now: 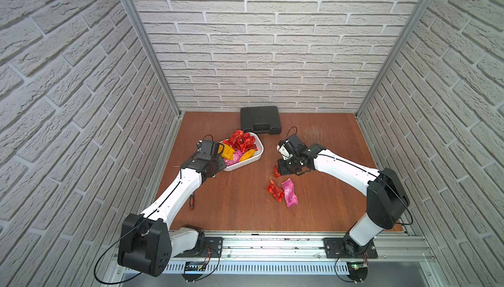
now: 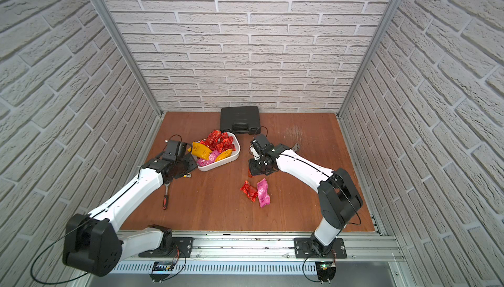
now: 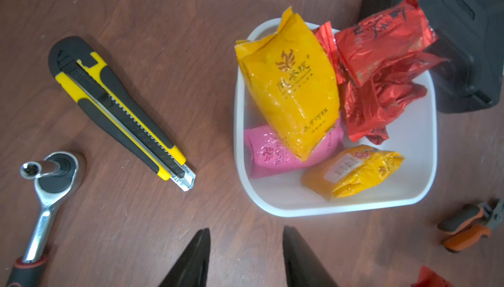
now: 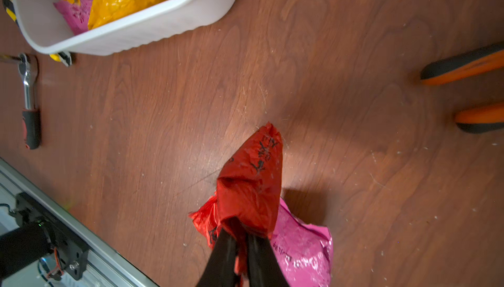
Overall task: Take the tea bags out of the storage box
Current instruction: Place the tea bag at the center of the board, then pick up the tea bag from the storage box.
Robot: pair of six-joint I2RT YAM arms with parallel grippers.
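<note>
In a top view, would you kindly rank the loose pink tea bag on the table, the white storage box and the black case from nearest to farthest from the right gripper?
1. The pink tea bag: just on the near side of the right gripper, which grips a red tea bag.
2. The storage box: farther off, to the gripper's left.
3. The black case: farthest, at the back.

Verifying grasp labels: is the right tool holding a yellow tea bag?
No, the right wrist view shows the right tool shut on a crumpled red tea bag.
</note>
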